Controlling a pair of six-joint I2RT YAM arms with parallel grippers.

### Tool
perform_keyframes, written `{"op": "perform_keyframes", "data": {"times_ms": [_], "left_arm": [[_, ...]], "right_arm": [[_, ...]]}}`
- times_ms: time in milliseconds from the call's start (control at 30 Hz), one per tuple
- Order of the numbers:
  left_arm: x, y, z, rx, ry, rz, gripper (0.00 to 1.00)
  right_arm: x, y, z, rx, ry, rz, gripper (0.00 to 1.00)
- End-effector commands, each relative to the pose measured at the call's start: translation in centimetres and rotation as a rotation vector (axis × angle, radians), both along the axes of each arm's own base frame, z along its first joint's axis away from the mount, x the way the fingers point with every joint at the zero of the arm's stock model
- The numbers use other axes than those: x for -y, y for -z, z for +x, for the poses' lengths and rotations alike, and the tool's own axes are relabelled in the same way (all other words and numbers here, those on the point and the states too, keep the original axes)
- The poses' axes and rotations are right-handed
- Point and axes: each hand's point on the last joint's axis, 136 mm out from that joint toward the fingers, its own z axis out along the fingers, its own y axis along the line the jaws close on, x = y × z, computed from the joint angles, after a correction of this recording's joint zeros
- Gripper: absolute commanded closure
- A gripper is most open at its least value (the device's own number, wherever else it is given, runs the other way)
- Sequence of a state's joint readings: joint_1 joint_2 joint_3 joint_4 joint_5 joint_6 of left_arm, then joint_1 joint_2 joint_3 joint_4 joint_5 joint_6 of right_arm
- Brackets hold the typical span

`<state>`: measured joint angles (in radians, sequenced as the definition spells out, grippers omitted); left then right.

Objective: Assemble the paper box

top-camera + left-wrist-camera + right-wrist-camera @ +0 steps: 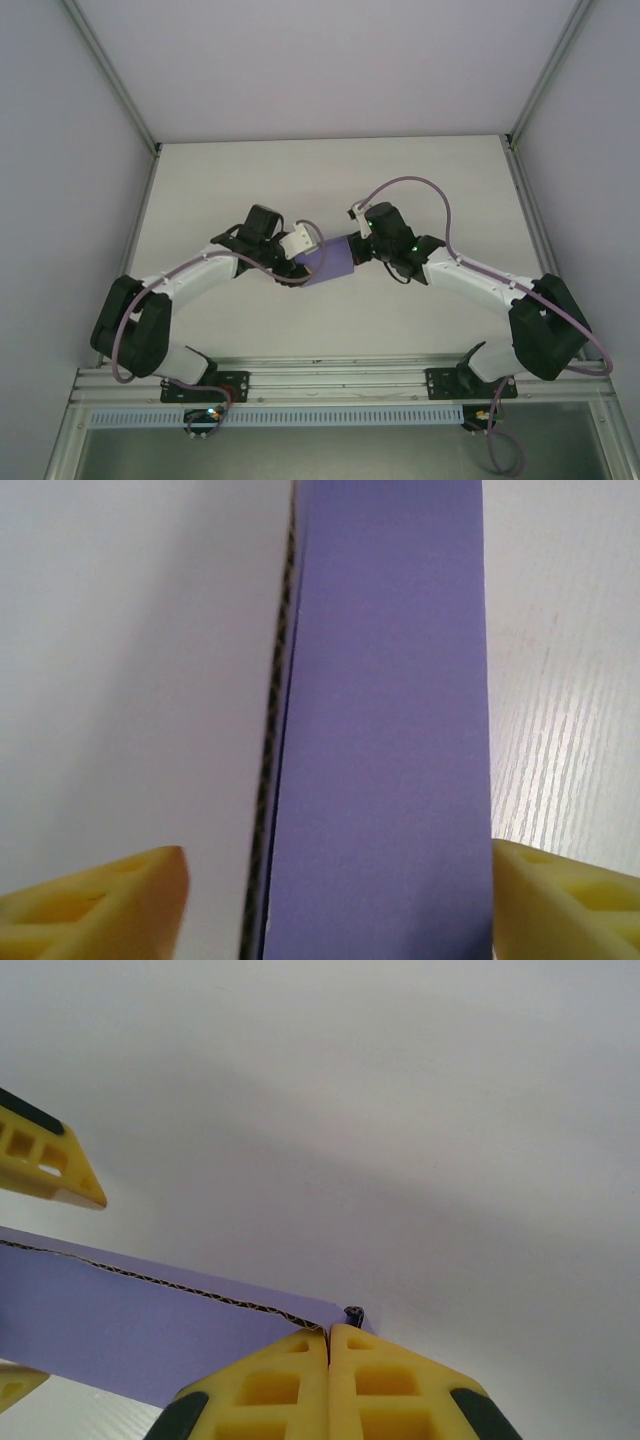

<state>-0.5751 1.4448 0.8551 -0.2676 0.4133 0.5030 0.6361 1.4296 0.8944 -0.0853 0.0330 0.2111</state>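
Top external: paper box [328,263] at middle of table [430,180], purple, between the two arm tips. Left gripper [298,270] at its left end, right gripper [354,249] at its right end.

Left wrist: yellow fingers [110,910] spread wide either side of the box. Clear gap beside the left finger, right finger at the card's edge. Nothing clamped.

Right wrist: fingers [260,1390] pressed together, tips meeting on the box's corrugated edge, pinching it.

Cannot tell whether box rests on table or hangs above it.
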Motion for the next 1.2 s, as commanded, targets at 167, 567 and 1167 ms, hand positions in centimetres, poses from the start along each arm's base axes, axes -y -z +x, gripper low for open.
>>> {"op": "perform_keyframes", "data": {"times_ms": [167, 567, 1167], "left_arm": [[-1.1, -3.2, 0.7, 0.116, -0.121, -0.028, 0.11], [-0.3, 0.4, 0.8, 0.011, -0.073, 0.062, 0.31], [0.3, 0.5, 1.3, 0.001, -0.072, 0.04, 0.43]], "right_arm": [[1.6, 5.3, -2.6, -0.179, 0.101, -0.102, 1.0], [1.1, 3.0, -2.0, -0.238, 0.186, -0.056, 1.0], [0.6, 6.1, -3.1, -0.273, 0.192, -0.013, 1.0]]}}
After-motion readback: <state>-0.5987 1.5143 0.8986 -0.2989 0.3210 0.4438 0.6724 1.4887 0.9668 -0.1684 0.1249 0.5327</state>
